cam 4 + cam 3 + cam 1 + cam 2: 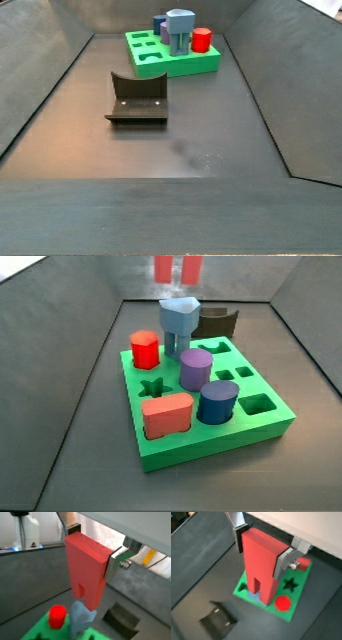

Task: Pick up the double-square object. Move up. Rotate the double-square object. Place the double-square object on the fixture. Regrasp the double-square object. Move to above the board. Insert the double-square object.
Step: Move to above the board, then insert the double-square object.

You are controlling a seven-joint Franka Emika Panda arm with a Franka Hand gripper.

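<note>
Dark floor below; hand [264, 553] clamps the double-square object [260, 567] — long axis vertical — above the board [294, 594].

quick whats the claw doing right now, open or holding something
Claw: shut on the long red block, held upright in the air above the green board.

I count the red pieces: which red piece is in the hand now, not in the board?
The double-square object, the long red prism clamped between the hand's fingers. The short red hexagonal peg and salmon-pink peg sit in the board.
</note>
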